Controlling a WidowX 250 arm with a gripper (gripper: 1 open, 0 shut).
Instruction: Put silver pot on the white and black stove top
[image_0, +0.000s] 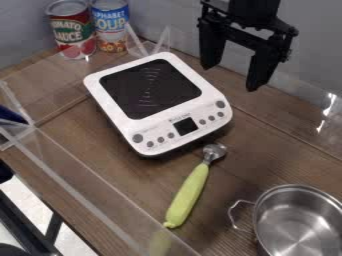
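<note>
Shiny round steel silver pot (297, 222) stands on the wooden desk (267, 130) (near corner), apart from the white and black stove top (158, 100); the black hand (234, 66) hangs wide, holding nothing.

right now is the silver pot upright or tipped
Upright: the silver pot sits on the table with its open mouth facing up.

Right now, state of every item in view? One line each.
gripper: open, empty, above the stove's far right corner.
silver pot: upright, empty, on the table, not on the stove.
white and black stove top: bare.
yellow-handled utensil: lying flat in front of the stove.
two tin cans: upright, back left.
</note>
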